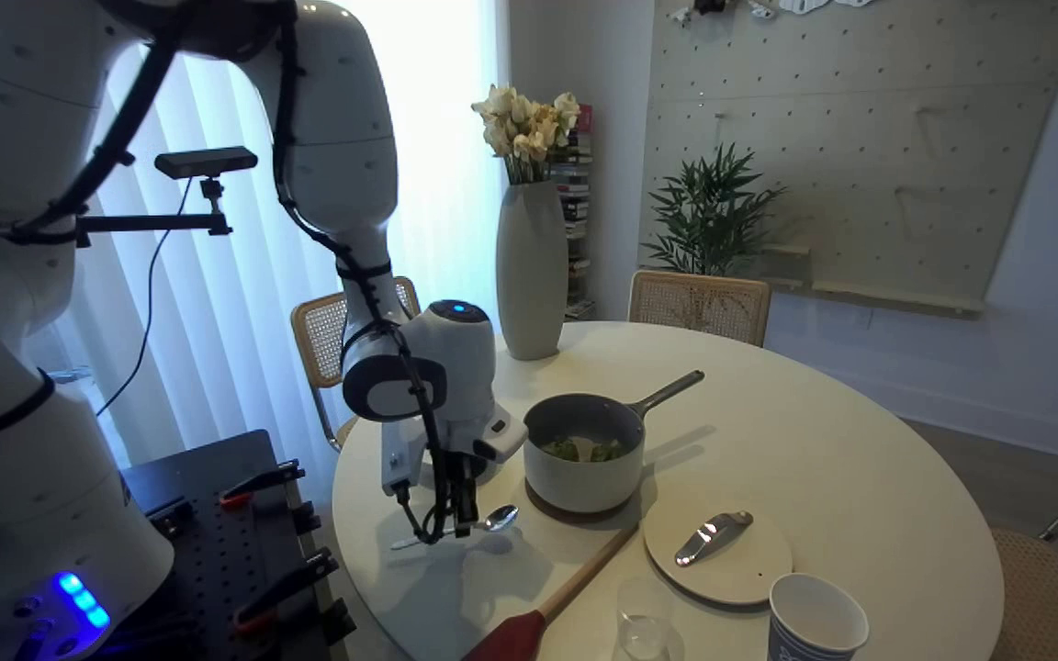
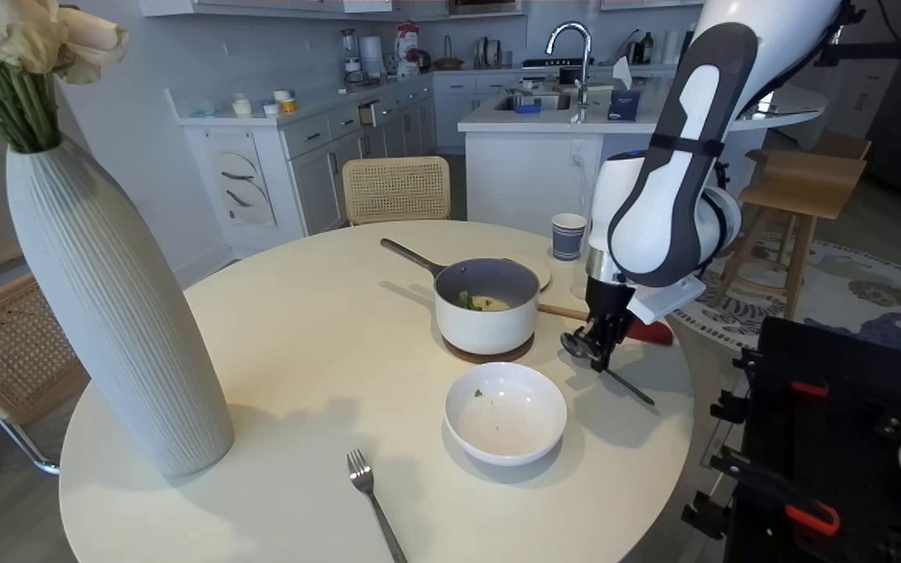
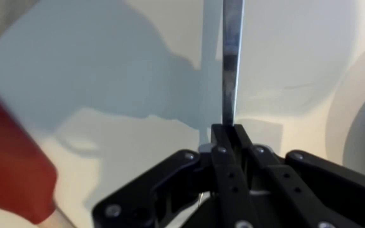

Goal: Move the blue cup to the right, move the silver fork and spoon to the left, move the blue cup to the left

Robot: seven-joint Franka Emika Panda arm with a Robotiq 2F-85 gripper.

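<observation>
My gripper [image 3: 227,127] is shut on the handle of the silver spoon [image 3: 232,47], which points away from the fingertips in the wrist view. In an exterior view the bowl of the spoon [image 1: 500,518] shows beside the gripper [image 1: 465,521], with a shadow below it, so it looks slightly raised off the table. Near the front of an exterior view the silver fork [image 2: 372,493] lies alone on the table, partly cut by the frame. The blue cup [image 2: 568,238], a paper cup with blue bands, stands upright beyond the pot, well away from the gripper.
A white pot [image 1: 584,477] with food stands close to the gripper. Around it are a white bowl [image 2: 505,410], a red spatula [image 3: 11,164], a clear glass [image 1: 644,633] and a plate [image 1: 772,560] bearing a metal object. A tall vase [image 2: 122,313] stands at the table's edge.
</observation>
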